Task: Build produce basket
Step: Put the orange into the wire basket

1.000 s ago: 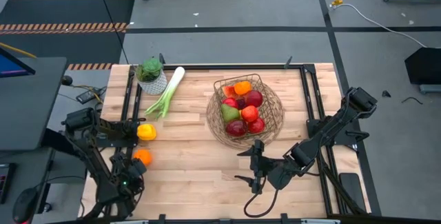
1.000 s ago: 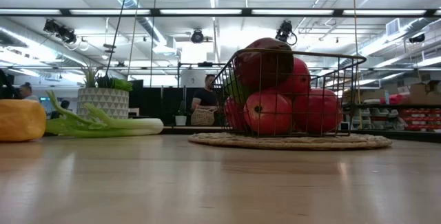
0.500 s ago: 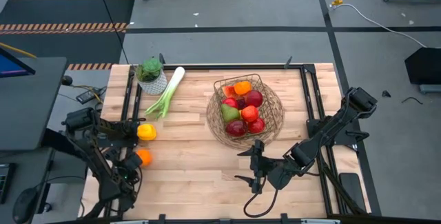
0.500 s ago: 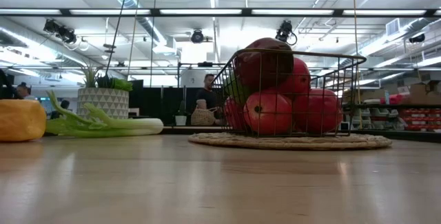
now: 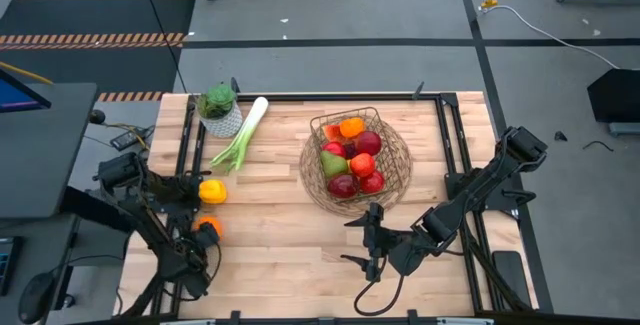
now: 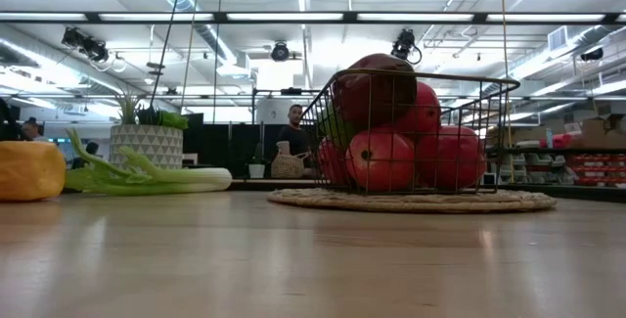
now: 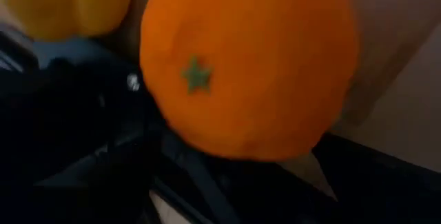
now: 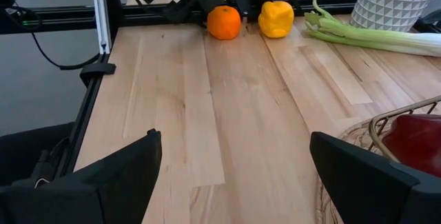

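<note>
An orange [image 5: 207, 225] lies on the table near its left edge and fills the left wrist view [image 7: 248, 65]. My left gripper [image 5: 198, 239] is open at the orange, its dark fingers [image 7: 83, 134] standing on either side of it. A yellow pepper [image 5: 212, 191] rests on the table just beyond. The leek [image 5: 240, 135] lies flat by the plant pot. The basket [image 5: 330, 118] stands on a round woven mat and holds red apples [image 5: 343, 186], a green pear and oranges. My right gripper [image 5: 368, 247] hovers open near the basket's near side. My left gripper has the orange [image 7: 207, 141] between its open fingers, coming steeply down from the table's near-left side. I cannot tell whether the fingers touch it. The orange sits on the table.
A green plant in a white patterned pot [image 5: 219, 108] stands at the far left corner, beside the leek's leaves. Black rails [image 5: 185, 145] run along the table's left and right sides. Bare wood [image 5: 280, 235] lies between the two grippers.
My left gripper has moved toward the orange, from the table's near-left side, and now partly covers it in the high view. The orange, the basket and my right arm have stayed where they were.
</note>
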### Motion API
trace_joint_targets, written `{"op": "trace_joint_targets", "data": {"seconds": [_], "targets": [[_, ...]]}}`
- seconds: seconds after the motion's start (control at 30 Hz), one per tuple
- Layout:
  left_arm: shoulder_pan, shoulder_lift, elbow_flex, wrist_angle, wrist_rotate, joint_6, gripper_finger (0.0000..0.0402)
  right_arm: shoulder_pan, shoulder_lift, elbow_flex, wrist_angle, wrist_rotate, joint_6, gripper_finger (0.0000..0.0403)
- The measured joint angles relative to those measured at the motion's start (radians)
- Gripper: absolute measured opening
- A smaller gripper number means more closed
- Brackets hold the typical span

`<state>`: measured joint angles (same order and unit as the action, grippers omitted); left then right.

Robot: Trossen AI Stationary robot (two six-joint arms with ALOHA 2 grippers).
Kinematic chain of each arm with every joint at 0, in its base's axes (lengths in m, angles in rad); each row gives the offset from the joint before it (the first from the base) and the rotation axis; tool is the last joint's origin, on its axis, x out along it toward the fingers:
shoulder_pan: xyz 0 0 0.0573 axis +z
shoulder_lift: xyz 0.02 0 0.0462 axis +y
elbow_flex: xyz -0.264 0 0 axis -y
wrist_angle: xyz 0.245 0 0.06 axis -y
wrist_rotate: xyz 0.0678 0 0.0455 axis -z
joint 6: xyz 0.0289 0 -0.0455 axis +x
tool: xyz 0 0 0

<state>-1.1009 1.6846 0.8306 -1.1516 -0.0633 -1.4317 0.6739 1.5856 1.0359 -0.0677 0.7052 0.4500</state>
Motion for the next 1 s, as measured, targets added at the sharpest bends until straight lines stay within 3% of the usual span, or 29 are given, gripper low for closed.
{"op": "trace_joint_targets", "data": {"seconds": [0.27, 0.5, 0.77, 1.0], "targets": [[0.104, -0.001, 0.014, 0.003, -0.049, 0.179, 0.0396, 0.001, 0.0, 0.0, -0.001, 0.0, -0.003, 0.0374], [0.228, -0.005, 0.118, -0.058, -0.117, 0.351, 0.0396, 0.002, 0.0, 0.0, -0.001, 0.0, 0.0, 0.0374], [0.349, -0.027, 0.177, 0.106, -0.18, 0.525, 0.0396, 0.026, 0.0, 0.0, -0.015, 0.0, 0.0, 0.0374], [0.354, -0.029, 0.265, -0.114, -0.163, 0.487, 0.0396, 0.038, 0.0, 0.0, -0.026, 0.0, 0.0, 0.0374]]}}
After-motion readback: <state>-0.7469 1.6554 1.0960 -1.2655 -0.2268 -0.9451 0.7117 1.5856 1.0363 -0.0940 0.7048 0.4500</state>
